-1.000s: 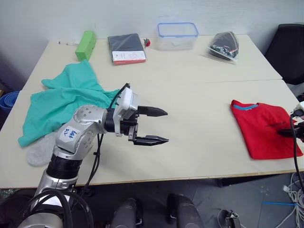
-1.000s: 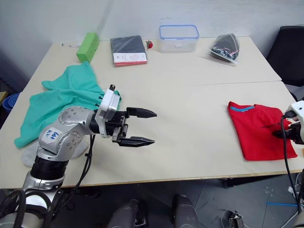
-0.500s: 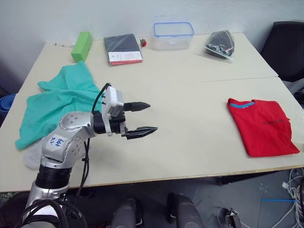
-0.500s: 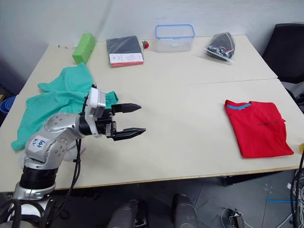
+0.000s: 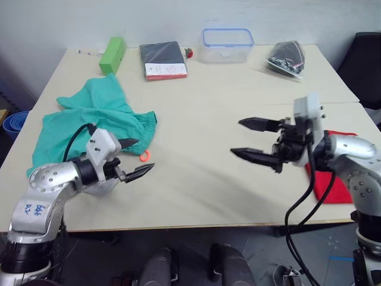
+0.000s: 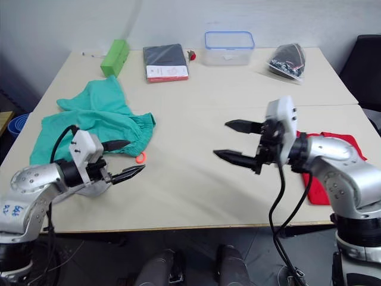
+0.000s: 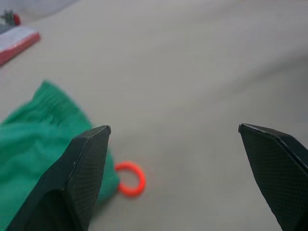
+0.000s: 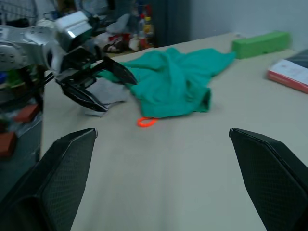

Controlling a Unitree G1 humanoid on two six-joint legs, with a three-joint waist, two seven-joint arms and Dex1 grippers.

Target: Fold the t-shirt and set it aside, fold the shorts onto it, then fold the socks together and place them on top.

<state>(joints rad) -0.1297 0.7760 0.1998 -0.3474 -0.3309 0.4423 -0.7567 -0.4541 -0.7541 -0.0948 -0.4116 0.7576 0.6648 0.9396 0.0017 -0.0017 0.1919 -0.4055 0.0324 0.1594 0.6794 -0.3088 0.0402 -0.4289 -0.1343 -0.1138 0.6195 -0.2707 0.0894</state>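
Note:
The teal-green shorts [image 5: 89, 119] lie crumpled on the table's left side, with the orange drawstring loop [image 5: 144, 157] on the table beside the waistband. My left gripper [image 5: 141, 156] is open well above the table, right next to that loop [image 7: 131, 178]. A grey sock [image 8: 109, 92] lies under my left arm, mostly hidden. The red t-shirt [image 5: 324, 185] lies folded at the right edge, largely covered by my right arm. My right gripper [image 5: 237, 137] hovers open over the table's middle, empty and pointing toward the shorts [image 8: 178, 82].
Along the far edge sit a green box [image 5: 112, 53], a black packet [image 5: 162, 59], a clear tub with a blue lid [image 5: 227, 44] and a dark bag [image 5: 287, 58]. A black chair [image 5: 369, 59] stands off the right corner.
My right arm has swung in from the right edge to the middle of the table, open. My left gripper has drawn back toward the shorts' waistband. The camera has shifted.

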